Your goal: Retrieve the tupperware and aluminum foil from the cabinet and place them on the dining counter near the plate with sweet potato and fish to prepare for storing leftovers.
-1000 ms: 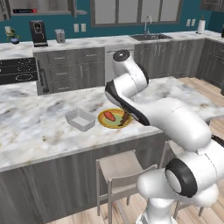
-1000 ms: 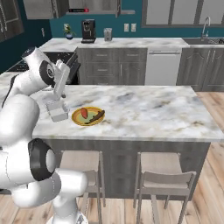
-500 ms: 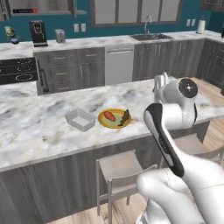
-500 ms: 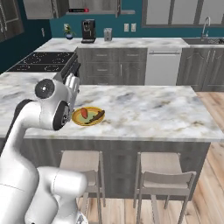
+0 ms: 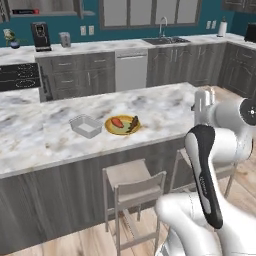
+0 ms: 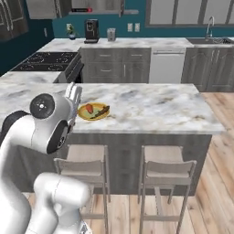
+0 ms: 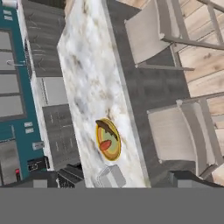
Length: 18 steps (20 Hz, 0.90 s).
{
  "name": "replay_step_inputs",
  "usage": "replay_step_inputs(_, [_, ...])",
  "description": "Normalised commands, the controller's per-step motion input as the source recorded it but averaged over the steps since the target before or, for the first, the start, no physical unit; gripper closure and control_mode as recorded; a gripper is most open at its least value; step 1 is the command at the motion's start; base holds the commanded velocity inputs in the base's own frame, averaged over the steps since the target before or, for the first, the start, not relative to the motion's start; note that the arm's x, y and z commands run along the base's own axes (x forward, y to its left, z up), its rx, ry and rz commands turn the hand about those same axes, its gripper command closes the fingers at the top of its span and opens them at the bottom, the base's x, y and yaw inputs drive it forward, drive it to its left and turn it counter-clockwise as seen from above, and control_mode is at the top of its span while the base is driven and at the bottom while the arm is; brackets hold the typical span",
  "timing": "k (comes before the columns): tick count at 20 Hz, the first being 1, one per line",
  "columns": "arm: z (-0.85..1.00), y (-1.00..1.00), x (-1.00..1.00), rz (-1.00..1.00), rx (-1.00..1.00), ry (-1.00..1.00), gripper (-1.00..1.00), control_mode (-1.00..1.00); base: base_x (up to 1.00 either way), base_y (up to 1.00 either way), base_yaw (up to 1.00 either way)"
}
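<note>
Two stools [image 5: 134, 182] tucked against the near panelled side of the dining counter [image 5: 165, 107]. On the marble close to that near edge, tupperware [image 5: 86, 125] just beside the plate [image 5: 122, 125], apart from it, with sweet potato [image 5: 117, 122] and fish [image 5: 134, 123] on top. Gripper [image 7: 120, 177] raised clear of the counter, fingers spread wide, nothing between them. Far behind, aluminum foil [image 5: 23, 11] lying on the cabinet [image 5: 42, 6] shelf.
</note>
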Motion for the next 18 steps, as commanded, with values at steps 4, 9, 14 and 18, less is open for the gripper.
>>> replay_step_inputs(4, [0.00, 0.00, 0.00, 0.00, 0.00, 0.00, -1.00, 1.00, -0.65, -0.66, -0.27])
replay_step_inputs(9, [0.00, 0.00, 0.00, 0.00, 0.00, 0.00, -1.00, 1.00, -0.04, -1.00, -0.58])
replay_step_inputs(14, [0.00, 0.00, 0.00, 0.00, 0.00, 0.00, -1.00, 1.00, 0.84, -0.80, -0.43])
replay_step_inputs(18, [0.00, 0.00, 0.00, 0.00, 0.00, 0.00, -1.00, 1.00, 1.00, -0.69, -0.28])
